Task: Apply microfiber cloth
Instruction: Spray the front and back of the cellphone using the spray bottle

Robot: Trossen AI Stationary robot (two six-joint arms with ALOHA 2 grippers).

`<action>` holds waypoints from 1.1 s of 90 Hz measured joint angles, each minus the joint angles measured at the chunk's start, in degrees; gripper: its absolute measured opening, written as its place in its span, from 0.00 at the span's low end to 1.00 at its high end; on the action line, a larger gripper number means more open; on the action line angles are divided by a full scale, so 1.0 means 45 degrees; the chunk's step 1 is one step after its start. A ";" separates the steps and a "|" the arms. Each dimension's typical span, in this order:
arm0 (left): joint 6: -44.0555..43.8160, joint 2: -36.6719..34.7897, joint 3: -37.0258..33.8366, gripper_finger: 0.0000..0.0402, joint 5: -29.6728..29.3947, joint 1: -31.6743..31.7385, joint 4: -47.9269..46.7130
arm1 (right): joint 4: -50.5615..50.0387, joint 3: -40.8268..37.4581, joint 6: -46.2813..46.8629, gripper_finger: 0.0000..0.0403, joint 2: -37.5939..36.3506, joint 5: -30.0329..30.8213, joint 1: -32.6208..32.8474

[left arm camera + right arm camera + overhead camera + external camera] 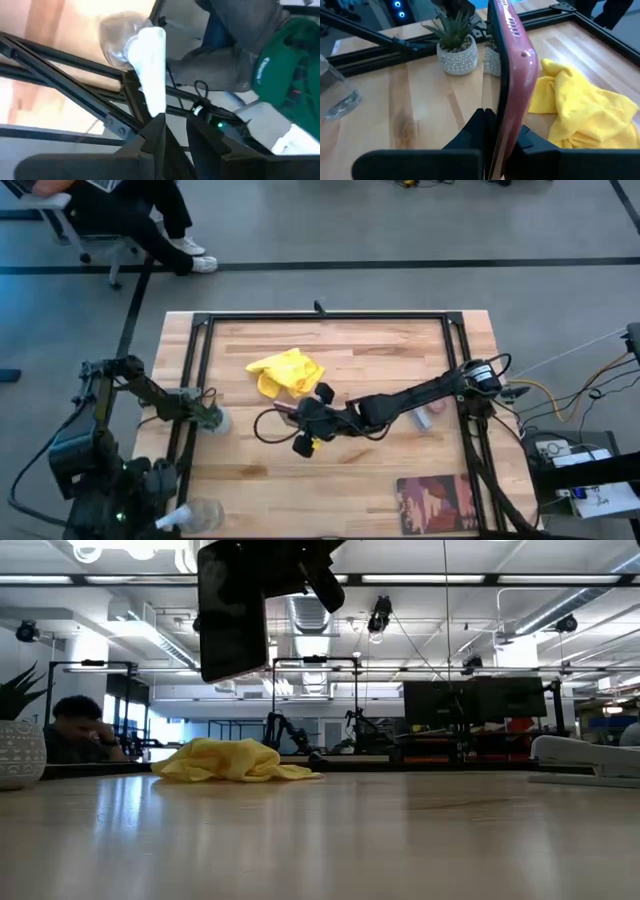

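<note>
Right hand (496, 131) pinches the phone (512, 75) edge-on above the tabletop (370, 360). Cloth (286, 372) lies crumpled just beside, apparently untouched; wiping not started. Left hand (172, 130) nearly closed, empty, by the bottle (137, 50).

Gripper: the right gripper (502, 132), two dark fingers clamped on a thin phone in a pink case (512, 75), held edge-on.
Cloth: crumpled bright yellow microfiber cloth (580, 110) lying beside the phone on the light wooden table (420, 120).
Background: small spiky green plant in a speckled white pot (456, 47); clear plastic bottle (335, 92) at the frame's edge.
</note>
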 joint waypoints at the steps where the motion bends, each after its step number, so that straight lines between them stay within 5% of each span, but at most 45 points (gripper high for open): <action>1: 0.0038 0.0002 0.0000 0.15 0.0013 -0.0001 -0.0028 | -0.0002 0.0000 0.0000 0.01 0.0000 0.0000 -0.0003; 10: 0.0465 -0.0026 -0.0010 0.15 -0.0263 -0.0025 -0.0391 | -0.0012 0.0000 -0.0043 0.01 0.0000 -0.0048 -0.0003; 31: 0.3339 -0.0198 -0.0044 0.15 -0.3594 0.0755 -0.0712 | -0.0711 0.0000 -0.0976 0.01 -0.0159 -0.1127 -0.0135; 45: 0.5891 -0.0279 -0.0245 0.15 -0.4294 0.2518 -0.0712 | -0.2730 0.0005 -0.1292 0.01 -0.0750 -0.1217 -0.0334; 62: 0.9354 -0.0408 -0.0967 0.15 -0.5051 0.5132 -0.0106 | -0.6014 0.0005 -0.1849 0.01 -0.0944 -0.3226 -0.0597; 80: 1.2625 -0.1464 -0.3547 0.15 -0.5232 0.7538 0.4237 | -0.9069 -0.0397 -0.2161 0.01 -0.1024 -0.4631 -0.0422; 99: 1.4436 -0.3497 -0.8367 0.15 -0.5033 0.8568 1.1532 | -0.9438 -0.2018 -0.1553 0.01 -0.1979 -0.5170 0.0917</action>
